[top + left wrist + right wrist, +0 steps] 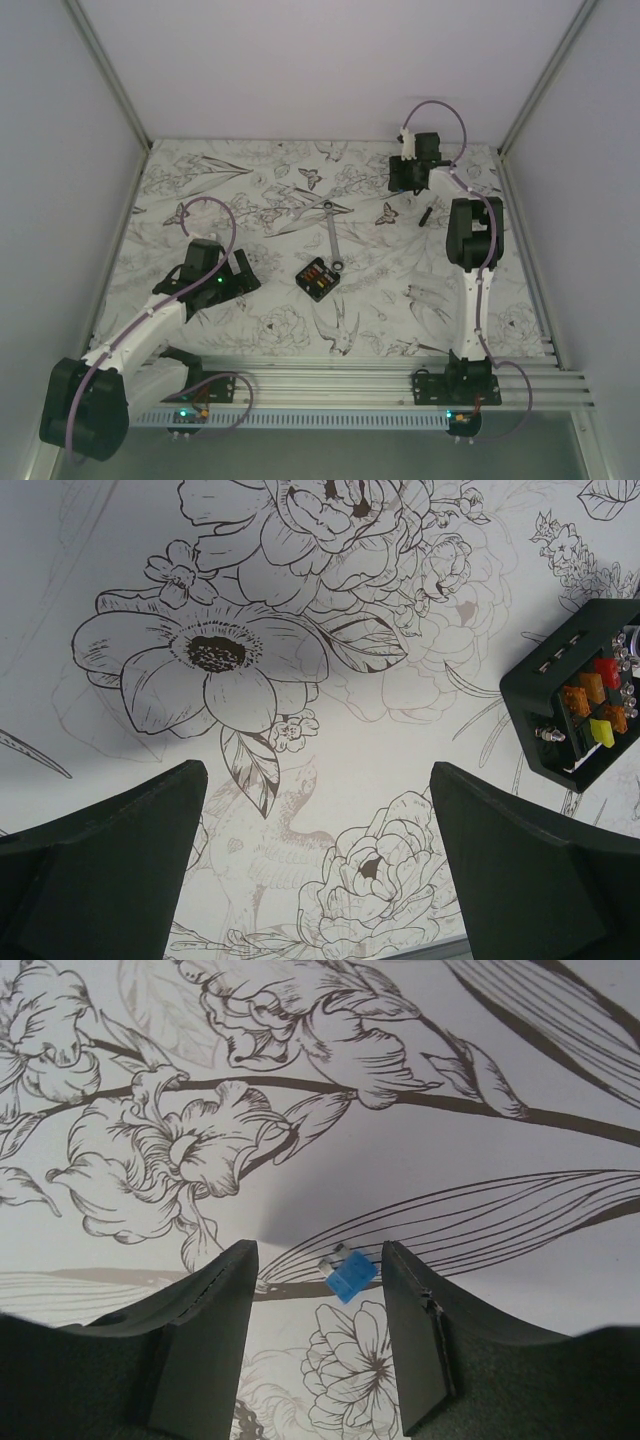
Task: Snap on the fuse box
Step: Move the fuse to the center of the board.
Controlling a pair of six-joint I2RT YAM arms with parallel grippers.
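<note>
The fuse box (pixel 318 279) is a small black box with red, orange and yellow fuses, lying near the table's middle. It also shows at the right edge of the left wrist view, fuse box (pixel 578 705). My left gripper (pixel 240 272) hovers to its left, open and empty, left gripper (pixel 320 780). My right gripper (pixel 405 175) is far back on the right, over the cloth. Its jaws stand apart, right gripper (pixel 318 1260), with a small blue fuse (pixel 351 1274) lying loose on the cloth between the fingertips, close to the right one.
A silver wrench (pixel 331 236) lies just behind the fuse box. A thin black stick (pixel 424 215) lies right of it, near the right arm. The flower-printed cloth (pixel 250 200) covers the table, with white walls on three sides.
</note>
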